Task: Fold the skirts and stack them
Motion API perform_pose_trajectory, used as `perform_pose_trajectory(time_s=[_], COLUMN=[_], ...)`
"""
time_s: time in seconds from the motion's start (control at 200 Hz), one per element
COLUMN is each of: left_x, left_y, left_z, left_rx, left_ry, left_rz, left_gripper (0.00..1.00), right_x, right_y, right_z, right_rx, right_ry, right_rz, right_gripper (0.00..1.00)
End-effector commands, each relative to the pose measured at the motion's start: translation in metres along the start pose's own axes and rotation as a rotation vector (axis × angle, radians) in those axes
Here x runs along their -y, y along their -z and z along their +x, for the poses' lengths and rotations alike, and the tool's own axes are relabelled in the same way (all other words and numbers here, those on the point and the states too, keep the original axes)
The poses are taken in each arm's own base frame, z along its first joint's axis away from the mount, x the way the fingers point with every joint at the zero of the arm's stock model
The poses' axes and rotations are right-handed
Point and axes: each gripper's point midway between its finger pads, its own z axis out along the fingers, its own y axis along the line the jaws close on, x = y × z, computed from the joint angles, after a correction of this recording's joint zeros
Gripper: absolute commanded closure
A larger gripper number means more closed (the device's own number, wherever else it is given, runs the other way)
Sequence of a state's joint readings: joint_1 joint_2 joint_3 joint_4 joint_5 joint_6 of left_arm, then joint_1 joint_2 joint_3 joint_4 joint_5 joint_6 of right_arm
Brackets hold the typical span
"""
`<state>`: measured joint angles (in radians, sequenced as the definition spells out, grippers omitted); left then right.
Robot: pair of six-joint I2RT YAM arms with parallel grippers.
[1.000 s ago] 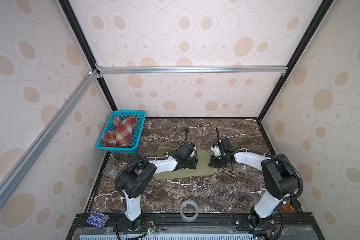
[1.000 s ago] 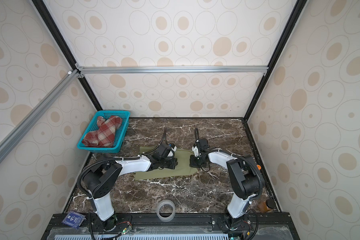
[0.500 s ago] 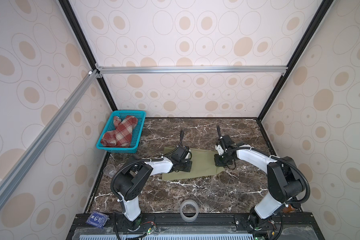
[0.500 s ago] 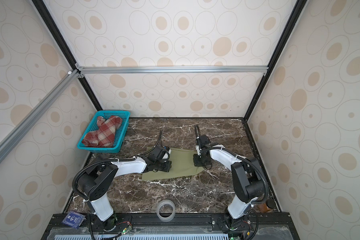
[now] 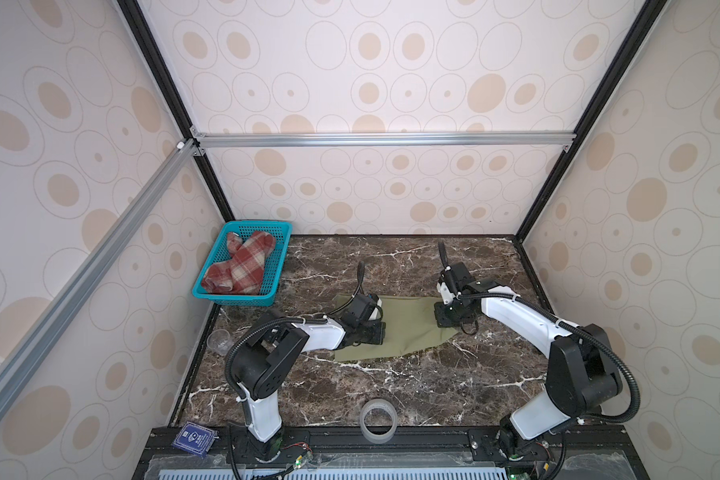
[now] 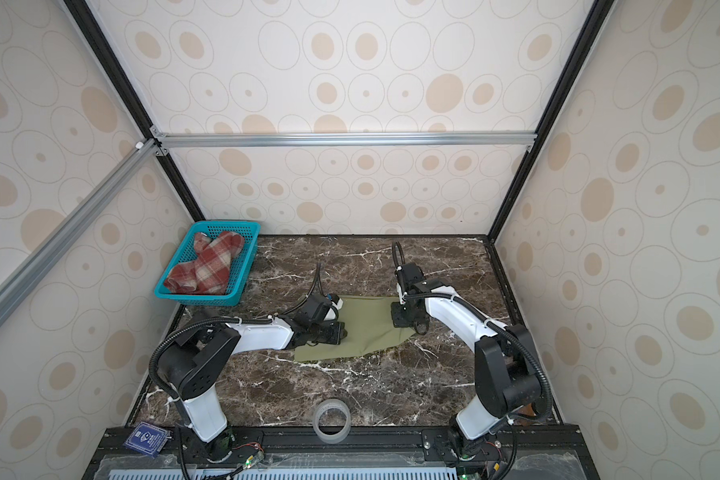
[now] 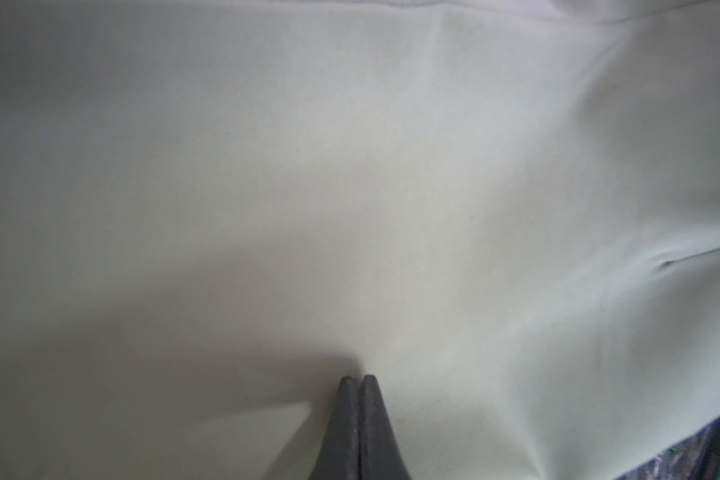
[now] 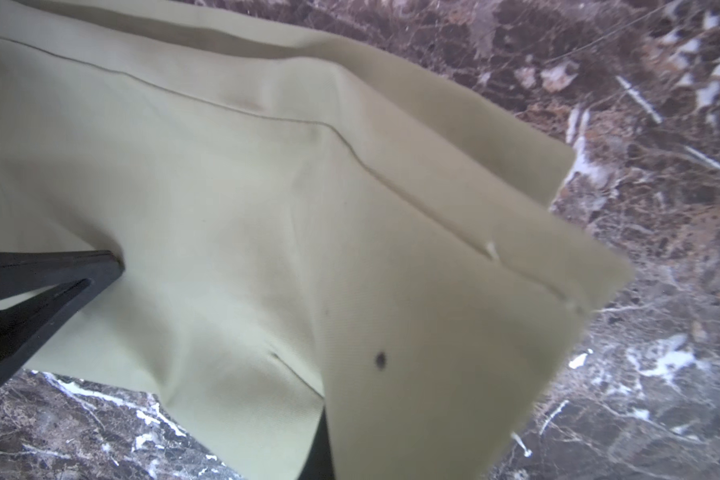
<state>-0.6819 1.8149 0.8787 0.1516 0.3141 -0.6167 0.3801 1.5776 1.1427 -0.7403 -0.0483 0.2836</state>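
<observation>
**Both grippers are on the green skirt**

The green skirt [image 5: 408, 328] lies spread on the table [image 5: 391, 386], about in the middle, between the two arms. The left gripper [image 5: 376, 332] sits low on its left part. In both top views that arm hides some of the cloth there. In the left wrist view its jaws are closed tight, with the tips right against the cloth. The view is all soft green, so it is hard to tell if a pinch of cloth sits between them.

The right gripper [image 5: 447, 320] is at the skirt's right edge. In the right wrist view one finger [image 8: 80, 274] lies on top of the cloth, and folds run out from its tip. The other finger is hidden under the cloth, so the jaws are closed on the green skirt. The corner past it looks blurry and seems to be up off the table.

The plaid skirt [image 5: 242, 266] is bunched up in the basket [image 5: 233, 296] at the back left corner, well apart from the green one. A ring of tape [image 5: 377, 435] stands at the front edge of the table. A clear cup [image 5: 220, 341] sits by the left wall. A card [image 5: 194, 438] lies at the front left, on the black frame.
</observation>
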Motion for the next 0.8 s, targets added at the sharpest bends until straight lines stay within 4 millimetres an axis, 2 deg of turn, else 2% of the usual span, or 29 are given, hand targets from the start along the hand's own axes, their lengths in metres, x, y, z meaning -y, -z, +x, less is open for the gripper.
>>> perform_pose_trajectory(time_s=[0.0,0.225,0.3,0.655,0.79], left_x=[0.001,0.005,0.011,0.026,0.034], left_y=[-0.012,-0.02,-0.024,-0.039,-0.034], left_z=[0.011,0.017,0.014,0.03,0.022], left_rx=[-0.021,-0.024,-0.005,-0.034,-0.02], left_ry=[0.066,0.12,0.126,0.156,0.146], left_rz=[0.03,0.056,0.083,0.129,0.136], left_gripper=[1.0,1.0,1.0,1.0,1.0], right_x=[0.0,-0.015,-0.02,-0.051,-0.047], right_y=[0.02,0.03,0.032,0.041,0.041], right_z=[-0.008,-0.011,-0.012,-0.016,-0.014], right_rx=[0.038,0.06,0.063,0.078,0.069], right_ry=[-0.007,0.012,0.019,0.055,0.07], right_rz=[0.015,0.0,-0.006,-0.078,-0.057], right_gripper=[1.0,1.0,1.0,1.0,1.0])
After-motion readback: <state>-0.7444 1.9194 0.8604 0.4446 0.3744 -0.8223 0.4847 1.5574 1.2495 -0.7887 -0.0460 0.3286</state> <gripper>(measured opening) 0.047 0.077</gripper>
